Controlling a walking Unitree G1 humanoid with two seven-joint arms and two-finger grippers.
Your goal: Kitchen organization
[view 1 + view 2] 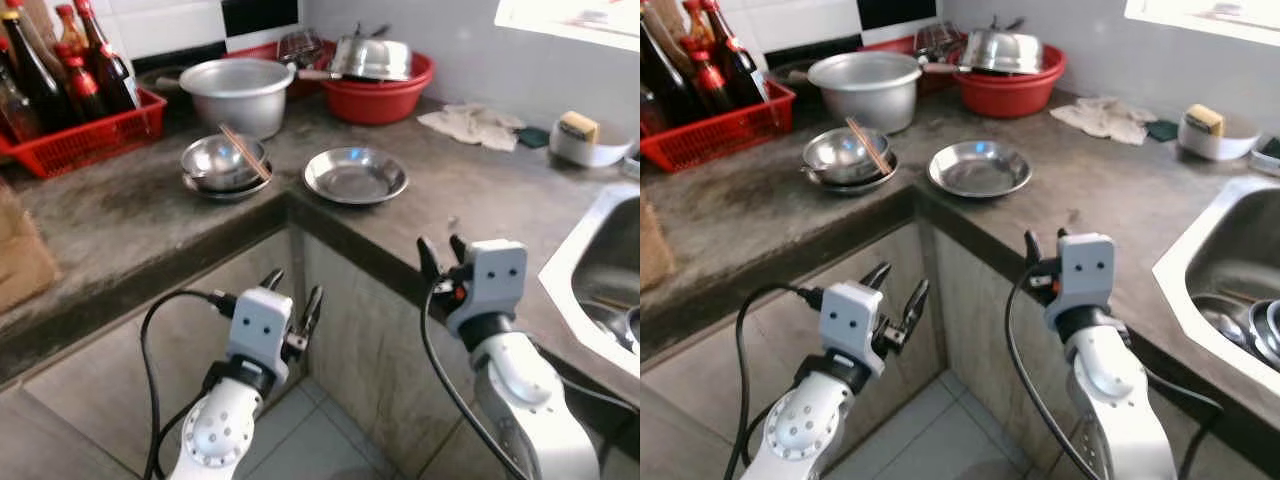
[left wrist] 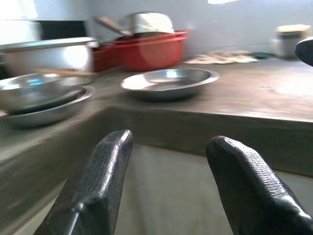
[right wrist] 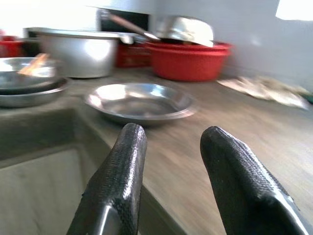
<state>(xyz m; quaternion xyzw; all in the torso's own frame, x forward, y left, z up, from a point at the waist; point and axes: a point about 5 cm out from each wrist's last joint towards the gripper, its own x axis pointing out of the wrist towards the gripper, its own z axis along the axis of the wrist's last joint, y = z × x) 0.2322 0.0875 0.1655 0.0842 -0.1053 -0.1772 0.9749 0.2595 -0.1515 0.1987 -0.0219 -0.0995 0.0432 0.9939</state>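
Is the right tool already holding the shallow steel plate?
No, the right tool is open and empty at the counter edge, short of the shallow steel plate lying on the counter.

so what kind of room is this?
Most likely a home kitchen: a worn L-shaped stone counter carrying steel bowls and a steel plate, a steel sink on the robot's right, and a red crate of sauce bottles against the tiled wall.

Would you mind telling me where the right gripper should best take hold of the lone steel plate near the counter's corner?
Probably the near rim of the steel plate, approached from the counter's front edge. The plate lies flat and shallow with a thin flared lip, so one finger could slip under it. The open right gripper already faces that side.
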